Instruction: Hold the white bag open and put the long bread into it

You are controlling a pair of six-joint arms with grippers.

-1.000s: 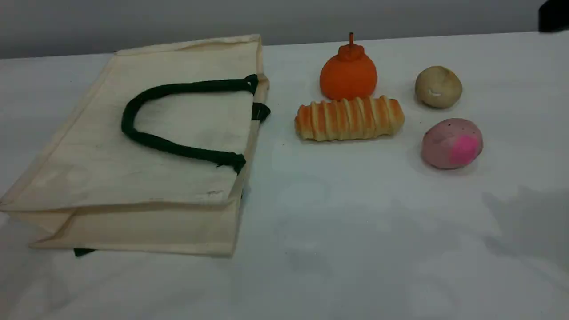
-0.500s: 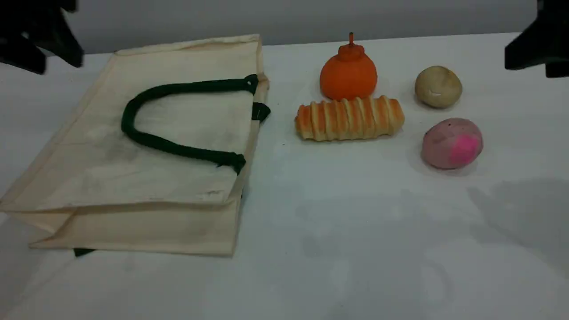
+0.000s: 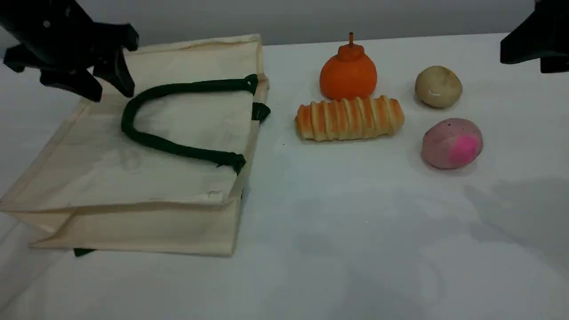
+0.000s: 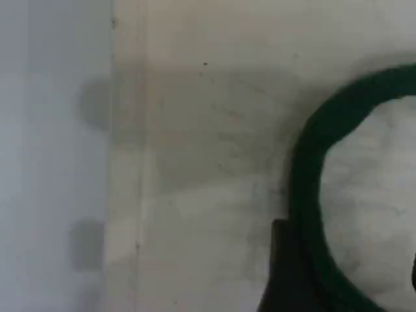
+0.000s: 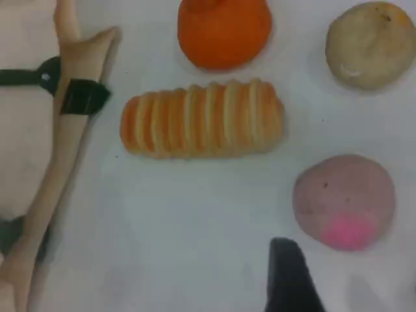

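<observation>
At upper left, the left gripper (image 3: 109,91) hangs with jaws parted and empty over the flat white bag (image 3: 89,178), near its green handle (image 3: 146,138). Mid-frame lies the long bread (image 3: 350,118). The right gripper's (image 3: 540,42) spread cannot be told.

Left gripper (image 3: 111,86) is hanging at the scene's 10 o'clock, jaws parted and pointing down toward 5 o'clock, holding nothing. Right gripper (image 3: 533,44) is sitting at 2 o'clock, mostly cropped by the edge; jaw gap can't be made out there.
</observation>
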